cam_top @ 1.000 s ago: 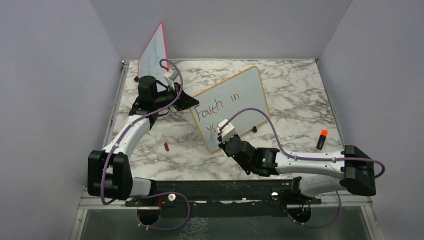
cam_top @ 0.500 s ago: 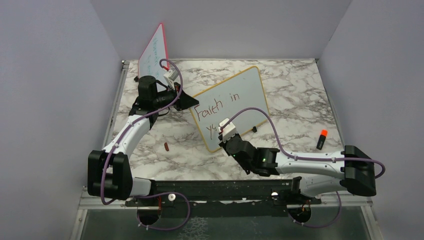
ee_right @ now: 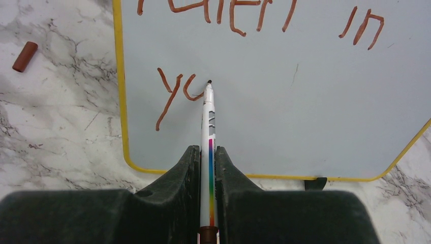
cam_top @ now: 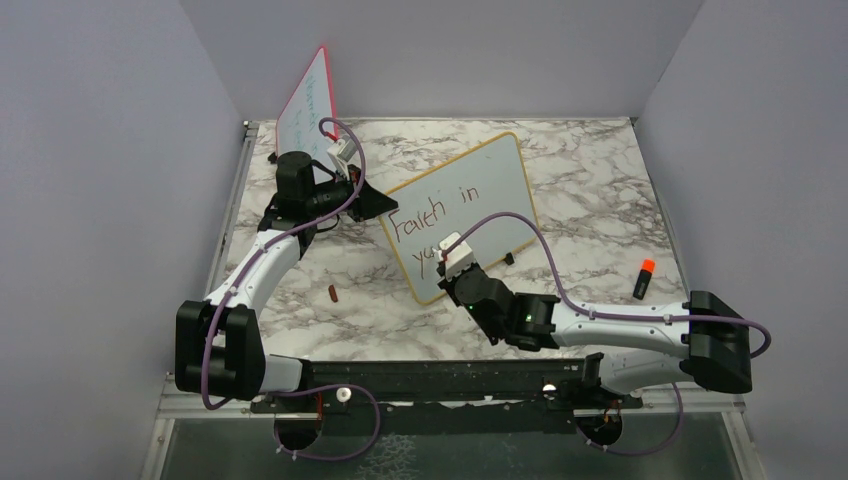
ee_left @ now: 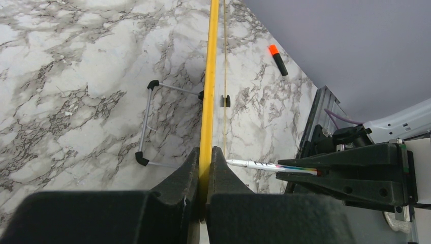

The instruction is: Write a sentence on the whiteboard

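The whiteboard (cam_top: 490, 190), yellow-framed, stands tilted on the marble table. My left gripper (cam_top: 385, 205) is shut on its left edge; the left wrist view shows the yellow frame (ee_left: 208, 76) pinched between the jaws (ee_left: 205, 150). The sentence (cam_top: 430, 222) in dark red reads "Faith in", with "y" and a part-formed round letter (ee_right: 175, 91) below. My right gripper (ee_right: 207, 148) is shut on a white rainbow-striped marker (ee_right: 207, 122). Its tip touches the board (ee_right: 284, 101) at the end of that round letter. The marker (ee_left: 259, 164) also shows from the side, meeting the board.
A red-pink framed board (cam_top: 308, 105) leans at the back left. An orange-capped marker (cam_top: 643, 280) lies at the right. A brown cap (cam_top: 332, 293) lies left of the whiteboard. The board's wire stand (ee_left: 147, 122) rests behind it.
The right gripper has shifted slightly up and right with the marker, adding more stroke to the letter after "y". The left arm and the board have not moved.
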Controlling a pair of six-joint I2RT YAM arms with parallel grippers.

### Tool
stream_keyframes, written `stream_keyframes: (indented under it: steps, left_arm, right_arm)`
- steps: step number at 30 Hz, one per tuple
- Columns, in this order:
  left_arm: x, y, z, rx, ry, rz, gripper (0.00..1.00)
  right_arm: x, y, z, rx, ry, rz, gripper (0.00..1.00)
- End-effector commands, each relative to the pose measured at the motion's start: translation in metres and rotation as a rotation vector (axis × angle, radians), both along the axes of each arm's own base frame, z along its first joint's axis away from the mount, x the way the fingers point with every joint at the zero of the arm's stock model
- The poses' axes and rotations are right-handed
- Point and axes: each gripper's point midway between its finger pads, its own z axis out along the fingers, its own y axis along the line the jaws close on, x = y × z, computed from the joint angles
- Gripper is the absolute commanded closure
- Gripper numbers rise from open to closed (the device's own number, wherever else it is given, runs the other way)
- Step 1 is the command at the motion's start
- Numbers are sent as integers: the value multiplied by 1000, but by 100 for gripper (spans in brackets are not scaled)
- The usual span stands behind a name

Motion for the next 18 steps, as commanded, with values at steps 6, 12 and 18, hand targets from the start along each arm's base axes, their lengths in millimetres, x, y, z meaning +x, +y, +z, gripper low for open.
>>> stream_keyframes:
  steps: [6,12,18]
  left_arm:
    - [-4,-2,-28,48,70,4,100]
    - [-4,-2,-28,49,71,4,100]
    - [-4,-2,-28,49,70,6,100]
  right_arm:
    - [5,13,13,51,-25,38,99]
    - [0,17,11,45,-6,82,99]
    - [-6,19,6,37,23,117,99]
